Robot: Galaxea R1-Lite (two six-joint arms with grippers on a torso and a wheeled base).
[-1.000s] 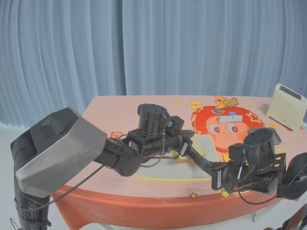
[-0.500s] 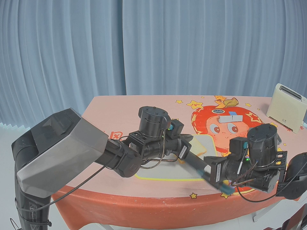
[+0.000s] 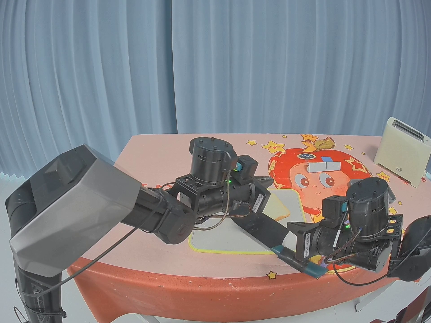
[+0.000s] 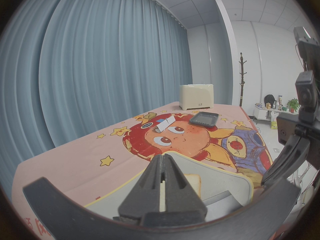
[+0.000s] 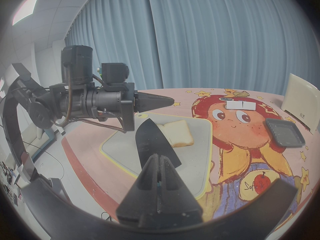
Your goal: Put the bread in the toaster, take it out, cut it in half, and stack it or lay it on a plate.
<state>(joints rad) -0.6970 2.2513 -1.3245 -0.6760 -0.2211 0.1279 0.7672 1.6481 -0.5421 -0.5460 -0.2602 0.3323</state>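
Note:
A slice of bread (image 3: 279, 209) (image 5: 177, 134) (image 4: 193, 184) lies on the pale cutting board (image 3: 224, 241) (image 5: 121, 147) in the middle of the table. Just above the bread's near side my left gripper (image 3: 267, 185) (image 5: 168, 101) (image 4: 162, 157) hovers, shut, with nothing in it. My right gripper (image 3: 291, 247) (image 5: 159, 157) is shut on nothing, just above the teal handle of a black-bladed knife (image 3: 260, 227) (image 5: 155, 142). The blade lies low over the board, in front of the bread. A cream toaster (image 3: 402, 151) (image 5: 301, 100) (image 4: 196, 96) stands at the far right.
A dark square tray (image 5: 284, 132) (image 4: 204, 119) sits on the cartoon tablecloth between the board and the toaster. A white paper strip (image 3: 323, 167) lies farther back. The table's front edge (image 3: 215, 274) is close below the knife handle.
The knife has moved back from the bread toward the table's front and its blade has turned flatter. My left gripper has lifted slightly off the bread.

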